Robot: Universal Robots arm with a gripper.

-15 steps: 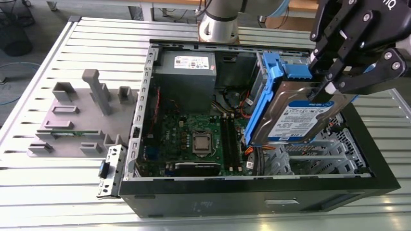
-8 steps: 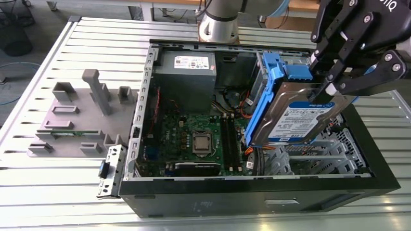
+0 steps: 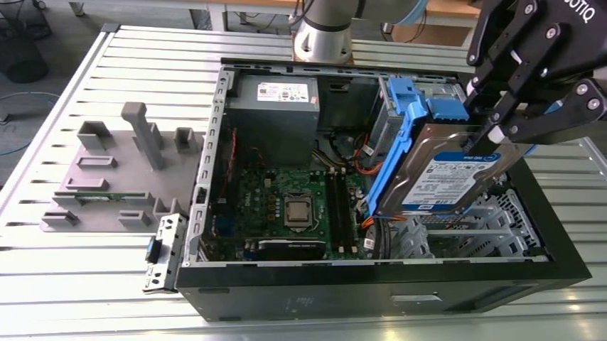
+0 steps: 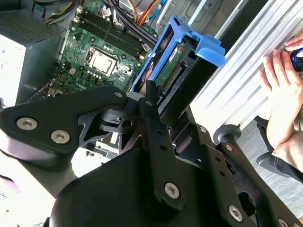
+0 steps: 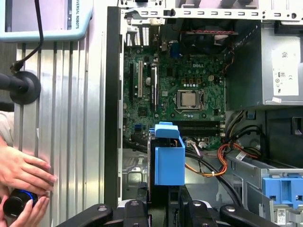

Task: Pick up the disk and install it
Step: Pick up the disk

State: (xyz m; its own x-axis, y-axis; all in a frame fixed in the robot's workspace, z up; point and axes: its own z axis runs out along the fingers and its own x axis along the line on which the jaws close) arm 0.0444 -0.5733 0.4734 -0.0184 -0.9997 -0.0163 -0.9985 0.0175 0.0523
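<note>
The disk (image 3: pixel 446 177), a silver-grey drive with a white-and-blue label in a blue plastic frame, hangs tilted on edge over the exterior view's right half of the open computer case (image 3: pixel 379 273). My gripper (image 3: pixel 501 131) is shut on the disk's upper end, coming down from the upper right of the exterior view. In the first wrist view the disk (image 5: pixel 169 158) shows end-on as a blue block above the motherboard (image 5: pixel 184 94), with the gripper (image 5: pixel 166 208) in the foreground below it. The second wrist view shows the black fingers (image 4: pixel 154 118) clamped on the disk (image 4: pixel 177 61).
Inside the case are a grey power supply box (image 3: pixel 275 106), the motherboard (image 3: pixel 284 199) and orange cables (image 3: pixel 365 153). Another blue carrier (image 3: pixel 417 99) sits in the drive bay behind the disk. A grey fixture plate (image 3: pixel 124 163) lies outside the case. A person's hands (image 5: pixel 23 175) rest on the ribbed table.
</note>
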